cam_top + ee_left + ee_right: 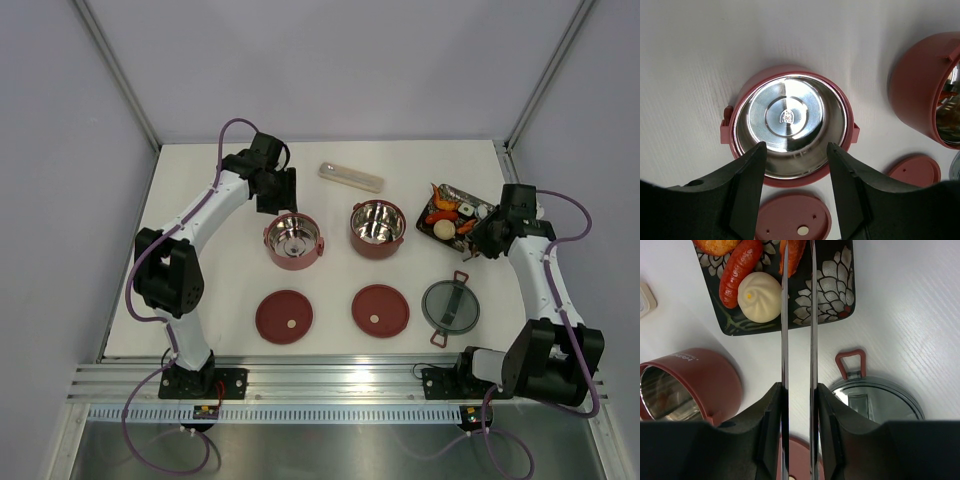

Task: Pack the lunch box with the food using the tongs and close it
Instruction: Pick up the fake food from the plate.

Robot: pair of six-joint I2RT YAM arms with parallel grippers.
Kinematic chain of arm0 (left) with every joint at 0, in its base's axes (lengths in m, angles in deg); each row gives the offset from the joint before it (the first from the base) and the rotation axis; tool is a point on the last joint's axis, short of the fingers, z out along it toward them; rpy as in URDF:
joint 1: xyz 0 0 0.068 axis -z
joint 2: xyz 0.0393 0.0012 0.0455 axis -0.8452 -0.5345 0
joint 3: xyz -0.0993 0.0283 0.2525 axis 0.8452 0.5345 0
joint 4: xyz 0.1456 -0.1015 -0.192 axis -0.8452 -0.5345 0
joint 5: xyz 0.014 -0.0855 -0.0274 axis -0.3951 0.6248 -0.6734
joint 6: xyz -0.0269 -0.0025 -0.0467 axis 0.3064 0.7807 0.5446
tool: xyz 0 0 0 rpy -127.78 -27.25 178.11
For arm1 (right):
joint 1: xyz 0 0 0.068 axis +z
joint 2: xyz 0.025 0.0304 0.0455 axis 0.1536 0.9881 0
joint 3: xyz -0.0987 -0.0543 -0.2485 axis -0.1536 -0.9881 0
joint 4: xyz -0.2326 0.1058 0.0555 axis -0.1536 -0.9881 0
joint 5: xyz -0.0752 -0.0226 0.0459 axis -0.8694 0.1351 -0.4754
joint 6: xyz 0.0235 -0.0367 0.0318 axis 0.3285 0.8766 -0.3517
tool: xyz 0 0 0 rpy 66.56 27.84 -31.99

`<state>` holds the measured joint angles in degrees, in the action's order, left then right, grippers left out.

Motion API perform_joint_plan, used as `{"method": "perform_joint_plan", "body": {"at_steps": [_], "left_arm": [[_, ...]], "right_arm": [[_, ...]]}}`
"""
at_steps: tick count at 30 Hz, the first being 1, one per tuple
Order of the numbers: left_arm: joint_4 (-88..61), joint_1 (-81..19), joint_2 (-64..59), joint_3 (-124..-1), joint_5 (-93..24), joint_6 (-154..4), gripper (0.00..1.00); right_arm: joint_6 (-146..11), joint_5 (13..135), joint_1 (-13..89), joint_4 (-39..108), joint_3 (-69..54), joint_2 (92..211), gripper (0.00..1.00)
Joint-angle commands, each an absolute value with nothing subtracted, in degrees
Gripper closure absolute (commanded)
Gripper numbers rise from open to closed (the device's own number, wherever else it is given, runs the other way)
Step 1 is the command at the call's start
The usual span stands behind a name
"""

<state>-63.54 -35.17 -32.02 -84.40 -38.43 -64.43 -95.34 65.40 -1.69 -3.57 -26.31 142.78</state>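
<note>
Overhead, the lunch box lies in parts: two round maroon bowls with mirror-bright steel insides, the left bowl [293, 241] and the right bowl [377, 228], stand side by side. Two flat maroon disc lids [284, 316] lie nearer the arm bases, and a grey lid [450, 305] with red latches lies to their right. The left gripper [796, 146] hangs above the left bowl, jaws apart, holding nothing. The right gripper [798, 388] pinches the slim silver tongs [784, 340], whose two narrow arms run nearly parallel out over the black flowered tray [837, 290]. The food [759, 296] sits on that tray: a white bun with a yellow dot, a red sausage-like piece and orange pieces.
</note>
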Motion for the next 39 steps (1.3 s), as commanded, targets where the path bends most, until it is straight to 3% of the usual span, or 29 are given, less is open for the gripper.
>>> {"method": "perform_joint_plan", "body": {"at_steps": [1, 14, 33, 39], "left_arm": [[-61.6, -35.0, -30.3, -84.3, -37.5, -64.4, 0.45], [-61.5, -34.9, -30.5, -84.1, -37.2, -64.3, 0.45], [-64.0, -30.5, -37.8, -91.8, -35.8, -65.1, 0.45], [-70.5, -27.6, -46.0, -101.8, -35.2, -66.3, 0.45]], "right_arm": [[-94.3, 63.6, -1.9, -5.5, -24.0, 139.8, 0.75], [-93.8, 64.0, -1.9, -9.3, -22.3, 135.1, 1.0], [-92.2, 64.5, -1.9, -13.1, -13.7, 134.8, 1.0], [-91.4, 68.4, -1.9, -14.0, -10.2, 135.8, 1.0]]}}
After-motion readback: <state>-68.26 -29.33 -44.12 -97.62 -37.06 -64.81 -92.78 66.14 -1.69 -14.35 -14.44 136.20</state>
